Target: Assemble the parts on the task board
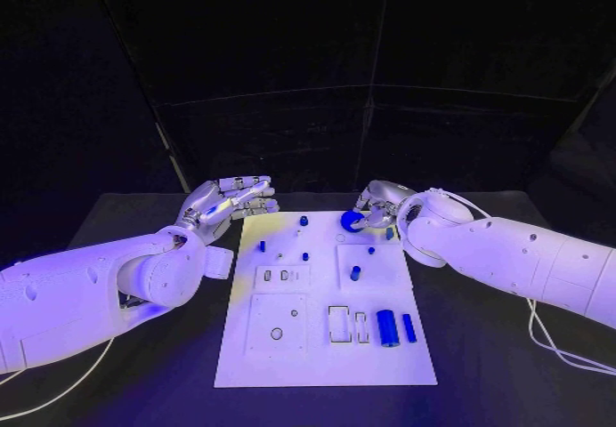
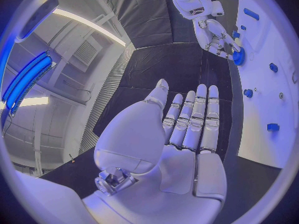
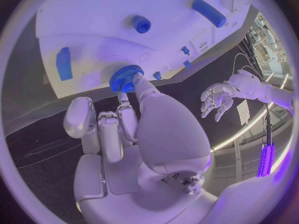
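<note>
The task board (image 1: 328,307) lay in the middle of the black table (image 1: 116,222), its long side running away from the robot. A blue gear (image 1: 352,222) sat at the board's far edge, towards the far right corner, and the right hand (image 1: 372,209) was on it there, fingertips (image 3: 138,82) pressed against the gear's toothed rim; whether it truly gripped the gear or merely touched it I cannot tell. Two blue cylinders (image 1: 395,327) lay side by side near the board's near right corner, beside rectangular slots. Small blue pegs (image 1: 304,220) stood scattered across the far half of the board. The left hand (image 1: 231,203) hovered just off the board's far left corner, above the table, holding nothing, its fingers (image 2: 193,117) stretched out straight and side by side with the palm exposed.
</note>
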You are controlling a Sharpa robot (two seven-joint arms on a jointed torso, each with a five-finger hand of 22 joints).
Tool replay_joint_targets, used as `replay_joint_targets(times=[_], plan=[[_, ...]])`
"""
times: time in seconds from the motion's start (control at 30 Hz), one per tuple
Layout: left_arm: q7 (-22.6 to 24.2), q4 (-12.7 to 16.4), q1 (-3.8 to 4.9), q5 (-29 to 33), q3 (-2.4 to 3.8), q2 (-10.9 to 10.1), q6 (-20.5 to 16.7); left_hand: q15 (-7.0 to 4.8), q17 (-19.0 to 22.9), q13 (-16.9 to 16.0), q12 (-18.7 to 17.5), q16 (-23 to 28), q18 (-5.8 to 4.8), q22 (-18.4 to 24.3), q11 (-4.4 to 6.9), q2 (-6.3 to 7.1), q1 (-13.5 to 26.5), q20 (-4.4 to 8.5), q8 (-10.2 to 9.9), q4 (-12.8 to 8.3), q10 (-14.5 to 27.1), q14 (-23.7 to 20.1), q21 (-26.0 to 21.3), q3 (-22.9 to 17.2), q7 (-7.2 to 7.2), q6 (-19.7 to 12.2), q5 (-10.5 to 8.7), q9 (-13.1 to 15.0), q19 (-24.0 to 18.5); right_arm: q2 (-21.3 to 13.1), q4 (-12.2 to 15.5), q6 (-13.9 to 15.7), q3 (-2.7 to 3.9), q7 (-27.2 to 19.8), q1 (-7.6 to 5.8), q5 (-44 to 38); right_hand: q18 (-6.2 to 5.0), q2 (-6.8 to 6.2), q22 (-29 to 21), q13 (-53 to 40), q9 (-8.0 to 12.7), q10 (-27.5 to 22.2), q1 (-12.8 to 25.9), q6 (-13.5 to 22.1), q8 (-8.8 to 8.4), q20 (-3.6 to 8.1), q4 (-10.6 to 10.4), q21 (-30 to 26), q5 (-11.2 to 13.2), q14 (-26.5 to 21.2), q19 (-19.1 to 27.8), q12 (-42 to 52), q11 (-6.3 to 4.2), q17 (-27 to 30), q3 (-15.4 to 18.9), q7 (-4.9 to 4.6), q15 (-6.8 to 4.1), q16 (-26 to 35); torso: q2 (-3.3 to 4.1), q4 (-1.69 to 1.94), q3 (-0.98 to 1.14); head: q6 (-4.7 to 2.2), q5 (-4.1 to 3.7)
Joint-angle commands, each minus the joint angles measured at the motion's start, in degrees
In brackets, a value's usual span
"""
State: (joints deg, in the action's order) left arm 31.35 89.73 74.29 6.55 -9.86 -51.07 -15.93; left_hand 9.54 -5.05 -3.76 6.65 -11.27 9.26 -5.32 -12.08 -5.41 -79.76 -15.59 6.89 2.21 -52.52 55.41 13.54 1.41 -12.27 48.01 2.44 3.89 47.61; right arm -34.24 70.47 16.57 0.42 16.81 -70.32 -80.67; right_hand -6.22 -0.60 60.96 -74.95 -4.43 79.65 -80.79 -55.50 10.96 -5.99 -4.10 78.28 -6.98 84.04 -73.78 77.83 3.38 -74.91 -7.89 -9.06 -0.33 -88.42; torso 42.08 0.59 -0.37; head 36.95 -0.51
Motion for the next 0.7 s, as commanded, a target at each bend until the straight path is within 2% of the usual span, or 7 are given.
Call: replay_joint_targets(times=[0.03,0.17,0.3,0.4,0.5,0.63,0.7], plan=[[0.16,0.10,0.07,-0.28,0.04,-0.21,0.82,-0.06,0.09,0.08,-0.31,0.25,1.09,0.05,-0.11,-0.35,0.24,0.01,-0.35,-0.04,-0.16,0.25,-0.33,-0.38,-3.10,0.42,0.23,-0.07,0.32,-0.30,2.97,5.82,0.04,1.36,-0.15,-3.76,0.64,-0.27,0.18,-0.50,0.07,0.41,0.63,-1.15,-0.28,0.39,0.01,0.38,-0.37,5.22,-0.20,0.24,-0.11,-11.84,-0.48,0.91,-0.42,-0.25,0.01,0.13,-0.05,0.01,0.15],[0.27,0.14,0.07,-0.28,0.04,-0.34,0.77,-0.06,0.09,0.07,-0.33,0.26,1.09,0.06,-0.10,-0.32,0.22,0.01,-0.36,-0.09,-0.17,0.26,-0.34,-0.39,-3.09,0.42,0.23,-0.07,0.34,-0.01,6.13,7.01,0.05,2.15,-0.15,-7.52,0.67,-0.40,0.29,-0.52,0.10,0.44,0.69,-1.13,-0.37,0.41,0.06,0.43,-0.46,5.23,-0.27,0.24,-0.11,-11.91,-0.52,0.90,-0.43,-0.28,0.02,0.09,-0.05,-0.04,0.31],[0.31,0.20,0.07,-0.28,0.04,-0.34,0.78,-0.06,0.09,0.07,-0.33,0.26,1.09,0.06,-0.10,-0.32,0.22,0.01,-0.36,-0.09,-0.17,0.26,-0.34,-0.39,-3.09,0.42,0.23,-0.07,0.34,1.19,7.28,6.95,0.02,2.64,-0.16,-10.43,0.68,-0.49,0.37,-0.55,0.13,0.47,0.75,-1.11,-0.44,0.42,0.08,0.47,-0.48,5.24,-0.32,0.26,-0.10,-11.94,-0.55,0.88,-0.43,-0.29,0.06,0.05,0.02,0.02,0.51],[0.36,0.18,0.08,-0.28,0.04,-0.31,0.77,-0.06,0.09,0.07,-0.33,0.26,1.09,0.06,-0.10,-0.32,0.22,0.01,-0.36,-0.09,-0.17,0.26,-0.34,-0.39,-3.09,0.42,0.23,-0.07,0.34,2.69,7.39,6.62,-0.37,2.94,-0.16,-12.56,0.71,-0.54,0.48,-0.58,0.14,0.49,0.80,-1.09,-0.49,0.42,0.08,0.52,-0.47,5.24,-0.39,0.28,-0.09,-11.96,-0.56,0.87,-0.43,-0.30,0.07,0.11,-0.02,0.11,0.64],[0.40,0.09,0.08,-0.28,0.04,-0.28,0.73,-0.06,0.09,0.07,-0.33,0.26,1.09,0.06,-0.10,-0.32,0.22,0.01,-0.36,-0.09,-0.17,0.26,-0.34,-0.39,-3.09,0.42,0.23,-0.07,0.34,4.17,7.05,6.35,-1.04,3.07,-0.15,-14.00,0.71,-0.54,0.48,-0.58,0.14,0.49,0.80,-1.09,-0.49,0.42,0.08,0.52,-0.47,5.24,-0.39,0.28,-0.09,-11.96,-0.56,0.87,-0.43,-0.30,0.08,0.11,0.03,0.21,0.93],[0.40,-0.01,0.08,-0.28,0.04,-0.24,0.69,-0.06,0.09,0.07,-0.33,0.26,1.09,0.06,-0.10,-0.32,0.22,0.01,-0.36,-0.09,-0.17,0.26,-0.34,-0.39,-3.09,0.42,0.23,-0.07,0.34,5.83,6.24,5.84,-1.53,3.14,-0.07,-14.79,0.73,-0.58,0.60,-0.61,0.15,0.51,0.83,-1.08,-0.53,0.42,0.09,0.57,-0.47,5.25,-0.46,0.30,-0.08,-11.98,-0.58,0.87,-0.42,-0.31,0.13,0.23,0.07,0.29,0.98],[0.39,-0.09,0.08,-0.28,0.05,-0.22,0.62,-0.07,0.10,0.07,-0.35,0.27,1.09,0.08,-0.10,-0.28,0.16,0.01,-0.38,-0.19,-0.19,0.28,-0.37,-0.41,-3.09,0.44,0.23,-0.07,0.36,6.79,5.49,5.38,-1.70,3.22,0.03,-15.00,0.73,-0.59,0.60,-0.59,0.16,0.50,0.84,-1.07,-0.54,0.42,0.09,0.57,-0.47,5.25,-0.46,0.29,-0.08,-11.98,-0.58,0.86,-0.42,-0.31,0.09,0.08,0.03,0.23,1.06]])
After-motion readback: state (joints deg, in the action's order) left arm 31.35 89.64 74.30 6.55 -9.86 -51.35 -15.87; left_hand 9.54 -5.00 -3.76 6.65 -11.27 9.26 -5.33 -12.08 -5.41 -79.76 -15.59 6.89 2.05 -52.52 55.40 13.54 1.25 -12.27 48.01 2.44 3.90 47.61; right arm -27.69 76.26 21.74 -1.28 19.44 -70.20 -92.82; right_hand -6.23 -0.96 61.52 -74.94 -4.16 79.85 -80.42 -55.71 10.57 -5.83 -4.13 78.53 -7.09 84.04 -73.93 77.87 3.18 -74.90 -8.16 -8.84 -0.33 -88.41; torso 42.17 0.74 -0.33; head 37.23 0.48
